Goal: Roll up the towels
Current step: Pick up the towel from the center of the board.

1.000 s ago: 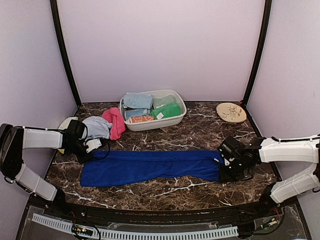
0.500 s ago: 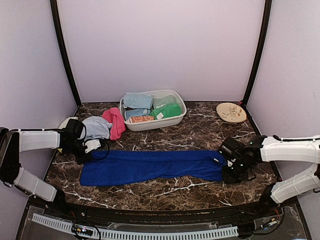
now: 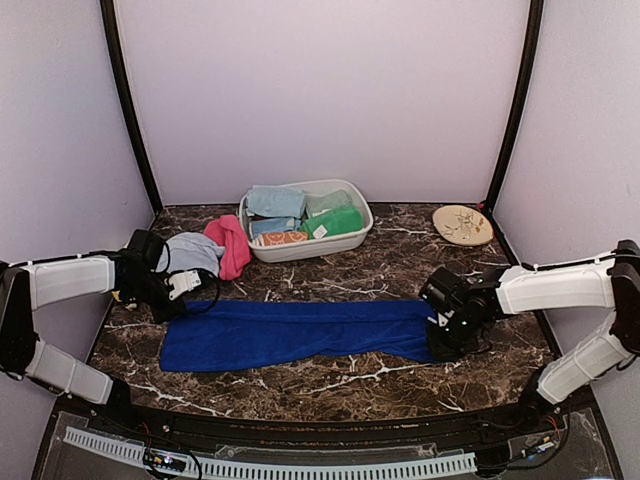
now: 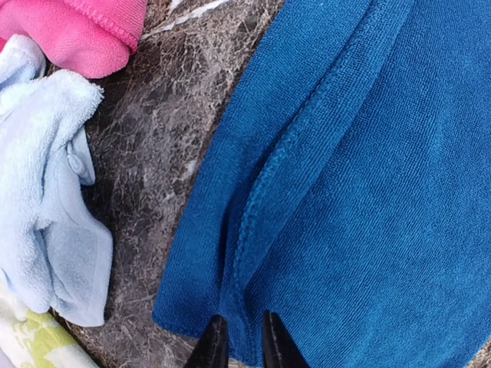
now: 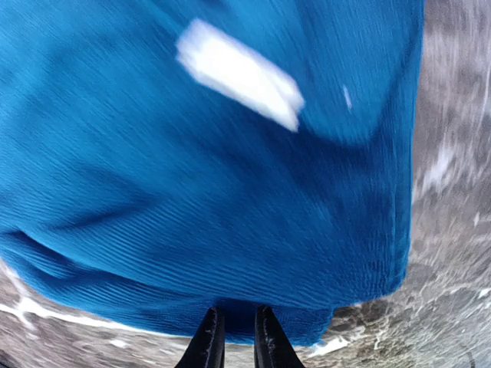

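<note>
The long royal blue towel (image 3: 300, 333) lies flat across the front of the table. My left gripper (image 3: 188, 286) is at its far left corner. In the left wrist view the royal blue towel's (image 4: 368, 192) hem fold runs between the fingers of the left gripper (image 4: 239, 337), which stand slightly apart. My right gripper (image 3: 440, 338) is slightly open at the right end of the royal blue towel (image 5: 230, 169), whose edge lies at the right gripper's fingertips. A pale blue towel (image 3: 192, 252) and a pink towel (image 3: 232, 245) lie bunched at the back left.
A white tub (image 3: 300, 250) at the back centre holds a pale blue cloth (image 3: 275, 202) and a green one (image 3: 335, 222). A round tan plate (image 3: 462, 224) lies at the back right. Purple walls close in three sides.
The right gripper closed partway at the towel's right end. The left gripper's fingers parted slightly and it shifted a bit away from me.
</note>
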Controlling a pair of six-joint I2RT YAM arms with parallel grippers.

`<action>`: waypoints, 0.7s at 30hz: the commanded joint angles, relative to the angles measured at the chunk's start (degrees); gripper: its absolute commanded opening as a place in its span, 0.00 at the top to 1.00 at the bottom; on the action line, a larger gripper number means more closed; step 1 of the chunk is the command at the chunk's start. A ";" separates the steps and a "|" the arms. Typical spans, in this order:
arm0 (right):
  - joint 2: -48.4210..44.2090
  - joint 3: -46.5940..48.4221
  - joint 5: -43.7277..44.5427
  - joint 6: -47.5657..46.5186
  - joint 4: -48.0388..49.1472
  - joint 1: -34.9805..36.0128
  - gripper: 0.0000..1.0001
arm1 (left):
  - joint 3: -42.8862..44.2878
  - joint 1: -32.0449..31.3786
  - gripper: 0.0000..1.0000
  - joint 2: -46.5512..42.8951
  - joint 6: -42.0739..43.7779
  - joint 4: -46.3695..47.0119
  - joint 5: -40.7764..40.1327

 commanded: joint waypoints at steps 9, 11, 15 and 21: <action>-7.95 -5.59 -0.85 2.73 0.34 -0.52 0.85 | -4.00 -0.93 0.81 -5.94 3.36 -7.80 5.27; -6.51 -4.75 -0.71 2.01 0.83 -0.57 0.86 | -4.95 -1.92 0.81 -8.59 4.62 -9.97 6.02; -4.88 -2.89 -0.27 0.85 0.69 -0.91 0.86 | -8.95 -5.16 0.82 -9.58 6.27 -9.87 3.62; -6.04 -1.55 1.05 -0.04 -2.72 -1.29 0.86 | -11.27 -5.61 0.85 -4.53 5.98 -3.67 -2.30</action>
